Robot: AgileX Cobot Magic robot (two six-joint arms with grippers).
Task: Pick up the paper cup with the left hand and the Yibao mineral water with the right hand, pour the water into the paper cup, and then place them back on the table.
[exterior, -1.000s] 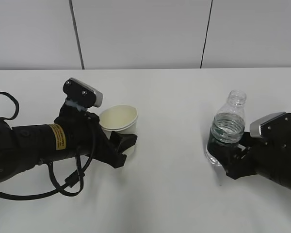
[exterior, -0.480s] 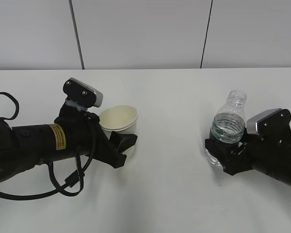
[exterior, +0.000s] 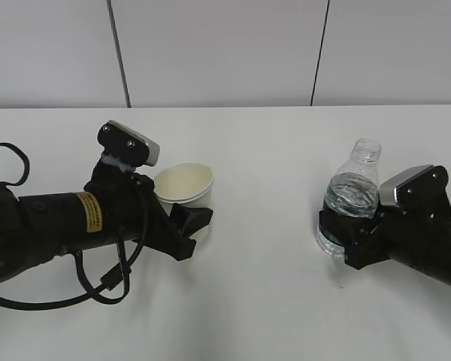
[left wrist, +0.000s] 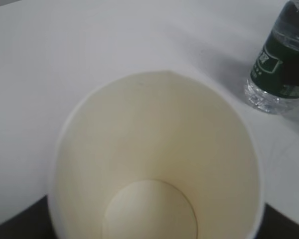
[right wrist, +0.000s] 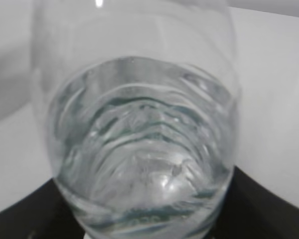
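Observation:
The paper cup (exterior: 183, 183) stands upright at the left, white with a cream inside, and my left gripper (exterior: 189, 216) is shut on its lower part. In the left wrist view the cup (left wrist: 154, 164) is empty and fills the frame, with dark fingers (left wrist: 10, 226) at its sides. The Yibao mineral water (exterior: 352, 197) is upright at the right, uncapped and partly full. My right gripper (exterior: 344, 239) is shut on its green label band. In the right wrist view the bottle (right wrist: 139, 149) fills the frame between dark fingers (right wrist: 269, 209). Whether either base touches the table (exterior: 270, 301) I cannot tell.
The white table runs back to a grey panelled wall (exterior: 225, 53). A black cable (exterior: 105, 282) loops under the left arm. The bottle also shows at the top right of the left wrist view (left wrist: 284, 59). A wide stretch of bare table lies between cup and bottle.
My right gripper and the bottle have shifted slightly up and to the left. The left arm and the cup have not moved.

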